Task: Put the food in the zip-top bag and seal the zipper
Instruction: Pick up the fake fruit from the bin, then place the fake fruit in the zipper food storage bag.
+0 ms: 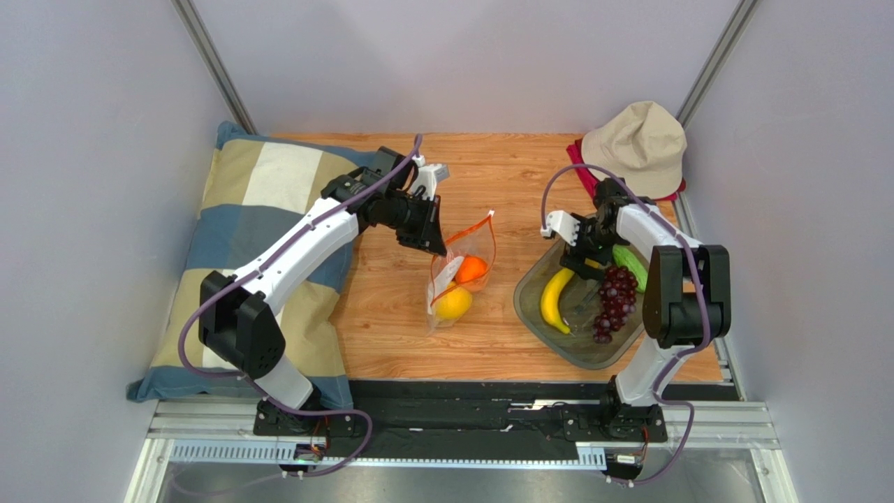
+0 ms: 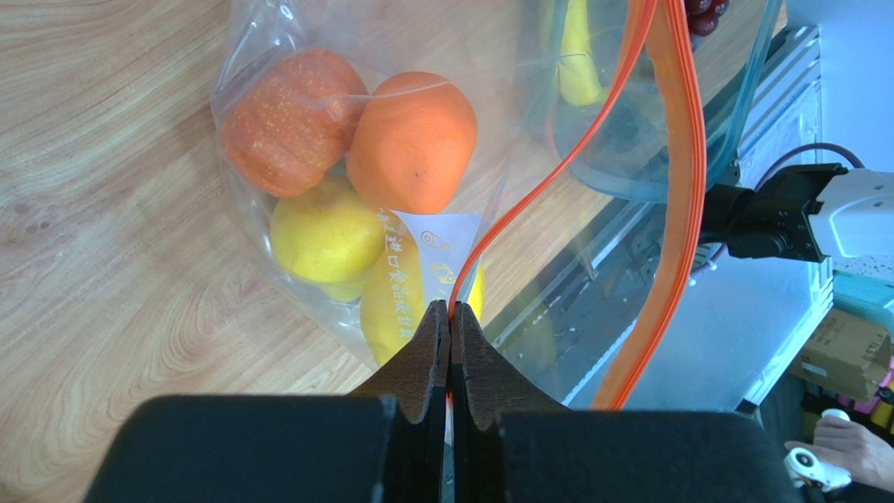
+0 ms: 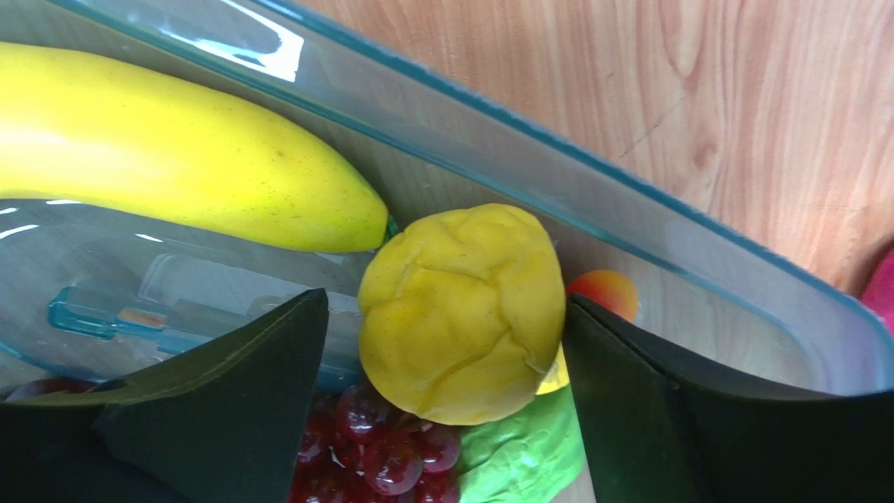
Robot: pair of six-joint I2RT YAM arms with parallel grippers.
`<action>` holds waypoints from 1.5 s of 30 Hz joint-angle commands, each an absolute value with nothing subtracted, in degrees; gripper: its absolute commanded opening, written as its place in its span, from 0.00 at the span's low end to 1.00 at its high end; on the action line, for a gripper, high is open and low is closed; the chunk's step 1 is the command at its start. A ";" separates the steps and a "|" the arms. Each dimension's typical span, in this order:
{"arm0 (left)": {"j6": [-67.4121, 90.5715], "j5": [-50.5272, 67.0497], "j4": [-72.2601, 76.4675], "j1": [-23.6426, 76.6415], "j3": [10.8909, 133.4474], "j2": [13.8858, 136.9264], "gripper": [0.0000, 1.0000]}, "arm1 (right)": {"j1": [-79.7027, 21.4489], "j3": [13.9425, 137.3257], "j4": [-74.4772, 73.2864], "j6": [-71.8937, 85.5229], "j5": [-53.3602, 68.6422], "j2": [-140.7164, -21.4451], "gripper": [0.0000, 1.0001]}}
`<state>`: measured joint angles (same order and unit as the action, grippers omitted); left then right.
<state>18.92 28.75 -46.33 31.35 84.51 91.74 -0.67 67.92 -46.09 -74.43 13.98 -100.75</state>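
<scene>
My left gripper point(image 2: 451, 314) is clamped fully closed on the zipper point(image 2: 687, 189), pinching the thin orange-red strip right at the fingertips. That holds the mouth of the zip-top bag point(image 2: 247, 63) up off the wooden table point(image 1: 388, 325). Through the clear plastic I can see a small orange pumpkin point(image 2: 294, 121) at 11 o'clock from the fingertips, an orange point(image 2: 412, 136) at 12, and a lemon point(image 2: 325, 236) under those two. There's another yellow piece beside the white label, can't tell which fruit.

My right gripper point(image 3: 446, 302) is wide open down in the grey tray point(image 3: 672, 262), straddling a lumpy yellow fruit point(image 3: 462, 314). One finger looks like it's touching it; the other has a gap. From that fruit, the banana point(image 3: 178, 147) sits at 10 o'clock, the grape bunch point(image 3: 378, 440) at 7 and the green piece point(image 3: 525, 451) at 5.

From above, the tray is at 3 o'clock from the bag and a checked pillow point(image 1: 262, 199) at 9.
</scene>
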 commanded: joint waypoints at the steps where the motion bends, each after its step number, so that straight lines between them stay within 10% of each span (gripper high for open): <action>1: 17.32 29.79 -45.53 30.85 87.28 91.67 0.00 | -0.53 70.22 -44.12 -72.52 15.03 -98.36 0.71; 6: 17.31 29.53 -45.70 30.76 87.36 91.23 0.00 | 1.23 71.97 -49.90 -70.05 18.09 -91.25 0.42; 13: 17.23 29.71 -45.53 30.67 85.70 89.47 0.00 | -1.21 90.74 -65.38 -53.32 38.21 -83.59 0.41; 23: 17.75 30.58 -45.00 30.67 85.25 89.03 0.00 | -24.51 92.91 -45.72 -22.69 52.56 -77.52 0.42; 38: 18.46 32.08 -44.74 30.67 86.04 89.38 0.00 | -30.15 81.83 -38.33 -28.39 46.86 -84.89 0.41; 45: 18.11 31.99 -44.83 30.67 86.31 89.39 0.00 | -31.37 85.25 -42.16 -36.03 36.23 -88.15 0.67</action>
<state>18.79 31.05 -46.30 30.98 84.93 91.39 -30.24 81.28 -41.69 -29.93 42.92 -86.67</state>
